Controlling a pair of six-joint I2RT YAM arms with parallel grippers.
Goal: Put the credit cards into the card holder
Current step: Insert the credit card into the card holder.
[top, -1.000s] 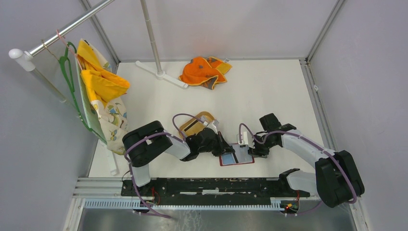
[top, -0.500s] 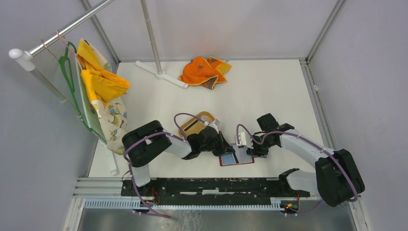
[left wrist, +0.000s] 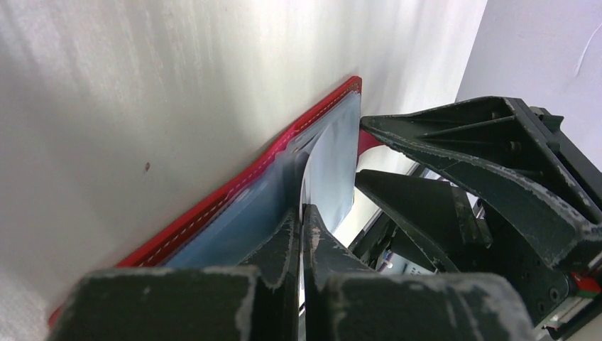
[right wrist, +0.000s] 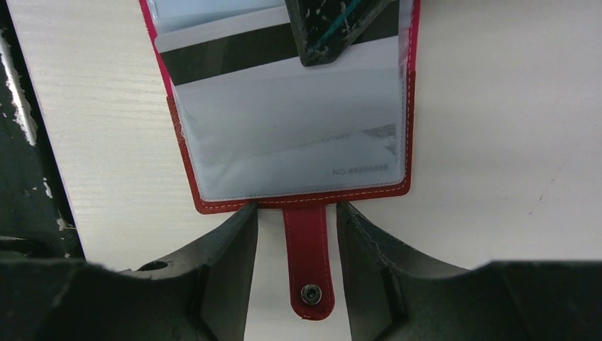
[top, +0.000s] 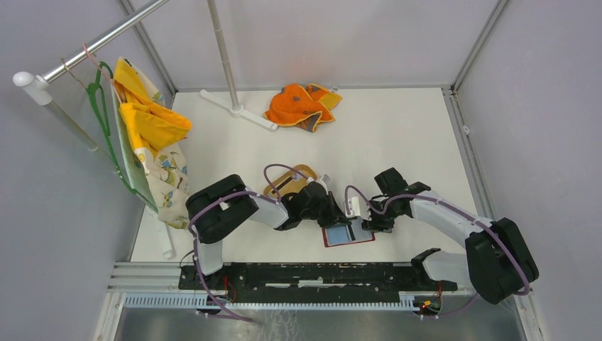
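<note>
Card holder (top: pixel 348 234) lay open and flat on the white surface (top: pixel 397 142), near the front edge, between the two arms. It was red outside and pale blue-grey inside, with its snap tab (right wrist: pixel 307 263) pointing toward the right arm (top: pixel 454 220).

Left jaws were closed on a credit card (left wrist: pixel 330 160), pinching it by one end. In the left wrist view the card was nearly edge-on, its far end down in the holder's pocket. The right wrist view showed the card's dark stripe (right wrist: pixel 227 60) roughly at the pocket mouth, with the rest of the card under the clear sleeve. Something with a printed number showed lower in the same pocket; couldn't tell if it was another card.

Right jaws stood apart, one on each side of the snap tab, tips at the holder's bottom edge, gripping nothing.

Wooden tray (top: pixel 278 188) sat just behind the left arm (top: pixel 234 213), mostly hidden. Orange cloth (top: pixel 302 105) was well apart at the far side.
</note>
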